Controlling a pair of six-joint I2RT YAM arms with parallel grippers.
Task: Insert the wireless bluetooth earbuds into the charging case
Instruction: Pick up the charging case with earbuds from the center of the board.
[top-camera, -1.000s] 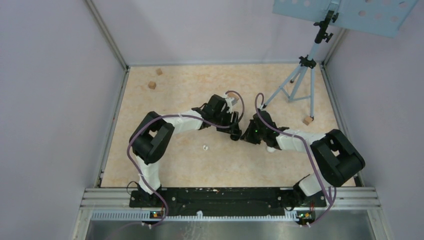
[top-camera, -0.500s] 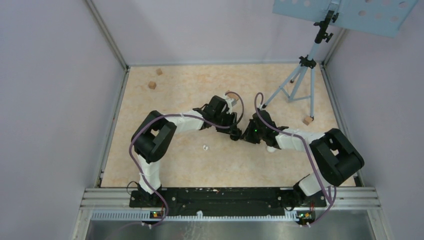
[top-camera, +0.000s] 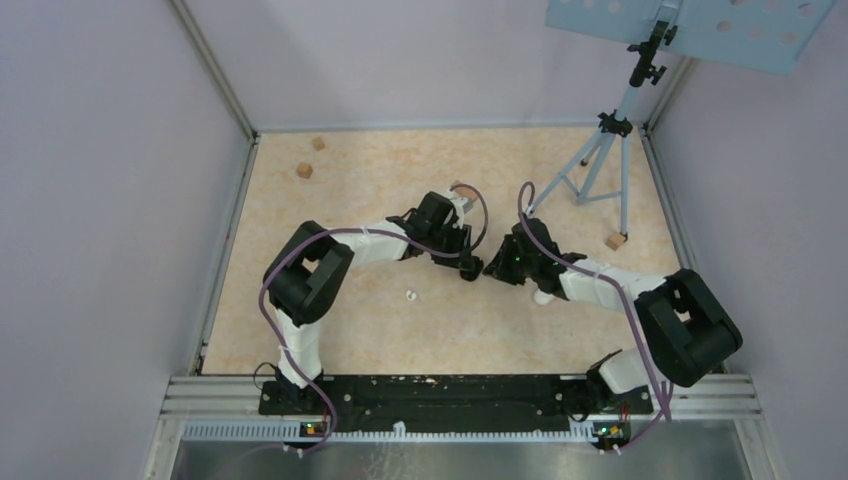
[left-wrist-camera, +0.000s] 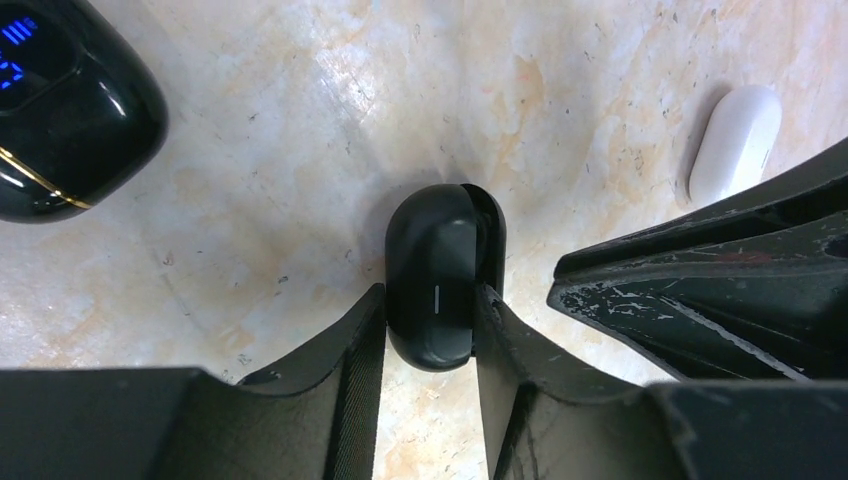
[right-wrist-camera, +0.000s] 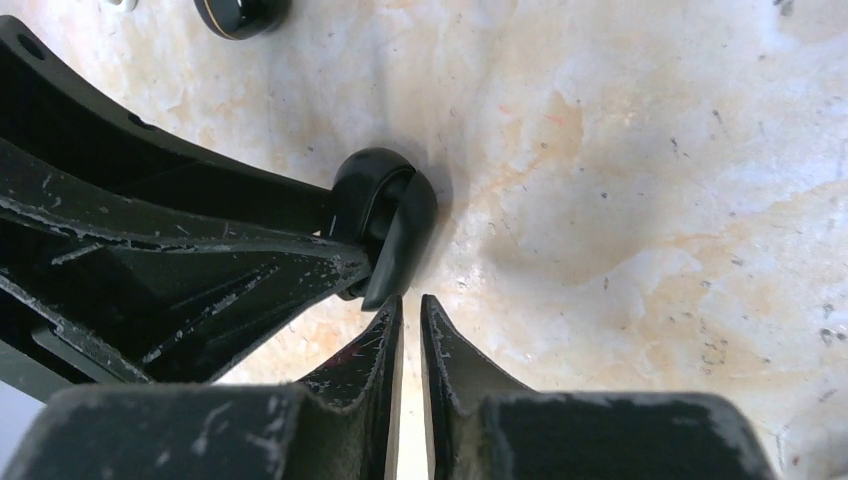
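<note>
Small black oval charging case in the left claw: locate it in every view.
Top external: not discernible; the left claw covers it.
Left wrist: small black oval charging case at centre, between that claw's fingers.
Right wrist: the case centre-left, just beyond the right claw.
Shared landmark: the left claw gripping it.

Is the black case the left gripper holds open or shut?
Ajar: on the black case, the lid stands slightly off the body; left gripper jaws clamp it.

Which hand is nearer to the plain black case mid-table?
Left. The left hand grips the black case between its fingers; the right hand has its tips just beside the case's lid.
</note>
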